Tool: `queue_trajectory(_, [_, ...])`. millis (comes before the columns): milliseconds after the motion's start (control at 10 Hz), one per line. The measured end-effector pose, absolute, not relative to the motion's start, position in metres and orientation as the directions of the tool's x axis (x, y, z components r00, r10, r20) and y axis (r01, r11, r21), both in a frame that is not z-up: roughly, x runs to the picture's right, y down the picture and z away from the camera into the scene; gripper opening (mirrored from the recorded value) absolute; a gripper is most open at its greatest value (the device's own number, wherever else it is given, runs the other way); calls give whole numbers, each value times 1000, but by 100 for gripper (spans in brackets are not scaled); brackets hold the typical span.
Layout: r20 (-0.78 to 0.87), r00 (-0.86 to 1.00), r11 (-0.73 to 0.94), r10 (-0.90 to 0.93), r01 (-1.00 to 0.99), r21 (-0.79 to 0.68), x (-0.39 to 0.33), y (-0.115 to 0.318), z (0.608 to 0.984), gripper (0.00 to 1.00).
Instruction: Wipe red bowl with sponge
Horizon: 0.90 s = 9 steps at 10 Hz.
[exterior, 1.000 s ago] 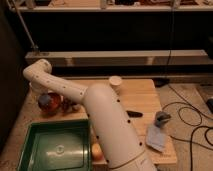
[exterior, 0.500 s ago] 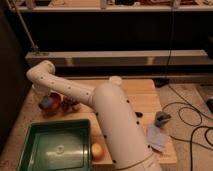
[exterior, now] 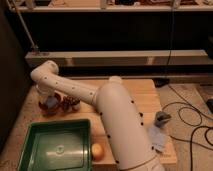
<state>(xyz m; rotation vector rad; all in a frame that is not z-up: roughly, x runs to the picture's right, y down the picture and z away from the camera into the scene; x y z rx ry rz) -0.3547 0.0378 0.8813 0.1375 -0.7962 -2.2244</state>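
Observation:
The red bowl [exterior: 49, 106] sits at the far left of the wooden table [exterior: 145, 95], partly hidden by my arm's end. A small blue-grey shape moves with my gripper at the bowl's opening. My gripper [exterior: 48, 97] hangs down from the white wrist [exterior: 45, 75], directly over the bowl. The gripper is mostly hidden by the wrist and the bowl.
A dark purple-brown knobbly cluster [exterior: 72, 103] lies just right of the bowl. A green tray [exterior: 30, 150] fills the front left. An orange fruit [exterior: 97, 151] sits beside it. A grey-blue lump [exterior: 162, 118] on a pale sheet [exterior: 157, 138] lies at the right. Cables run on the floor [exterior: 192, 117].
The wrist and gripper have shifted slightly to the right over the bowl. The forearm moved only a little.

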Motion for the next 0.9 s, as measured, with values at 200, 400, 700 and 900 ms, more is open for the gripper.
queue_trajectory(200, [155,-692,-516,-705,650,557,-349,25,894,0])
queue_trajectory(400, [157,-684,-514,-713,661,546,-351,19,901,0])
queue_trajectory(700, [141,-683,-515,-717,655,553,-368,14,900,0])
queue_trajectory(900, [116,-704,-528,-701,621,579,-388,20,888,0])
